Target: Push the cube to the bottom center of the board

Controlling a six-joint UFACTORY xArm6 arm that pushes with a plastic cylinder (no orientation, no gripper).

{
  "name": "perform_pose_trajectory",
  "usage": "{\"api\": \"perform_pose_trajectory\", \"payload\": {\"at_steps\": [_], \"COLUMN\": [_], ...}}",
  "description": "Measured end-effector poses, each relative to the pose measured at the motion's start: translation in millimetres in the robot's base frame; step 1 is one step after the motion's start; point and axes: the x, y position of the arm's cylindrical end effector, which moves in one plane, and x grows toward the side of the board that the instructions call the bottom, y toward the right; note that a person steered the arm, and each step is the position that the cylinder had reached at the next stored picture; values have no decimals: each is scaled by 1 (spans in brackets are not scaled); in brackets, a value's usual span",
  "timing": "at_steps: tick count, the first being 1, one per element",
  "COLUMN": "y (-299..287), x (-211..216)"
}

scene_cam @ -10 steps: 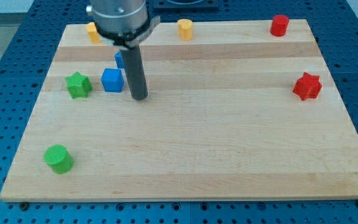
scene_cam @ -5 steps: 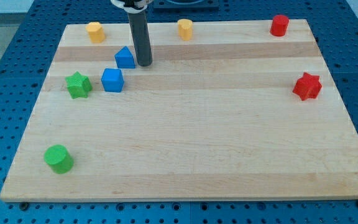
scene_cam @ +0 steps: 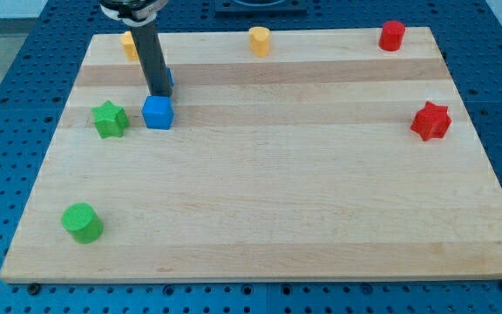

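Observation:
The blue cube (scene_cam: 158,112) sits on the wooden board (scene_cam: 260,201) at the upper left, next to a green star (scene_cam: 110,119) on its left. My tip (scene_cam: 158,92) stands just above the cube in the view, very close to its top edge; contact cannot be told. The rod covers most of a second blue block (scene_cam: 169,78), of which only a sliver shows at the rod's right.
A yellow block (scene_cam: 128,42) is partly behind the rod at the top left. Another yellow block (scene_cam: 260,39) and a red cylinder (scene_cam: 392,35) stand along the top edge. A red star (scene_cam: 430,120) is at the right, a green cylinder (scene_cam: 82,221) at the lower left.
My tip moved from right of the cube up toward the top, then left, and now stands directly above the cube, in front of the second blue block. That block has shifted left; the other blocks have not visibly moved.

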Motion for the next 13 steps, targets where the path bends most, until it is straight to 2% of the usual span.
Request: {"api": "perform_pose_trajectory", "payload": {"at_steps": [3,9,12,13], "y": [0,1,68,81], "x": [47,202,204,218]}}
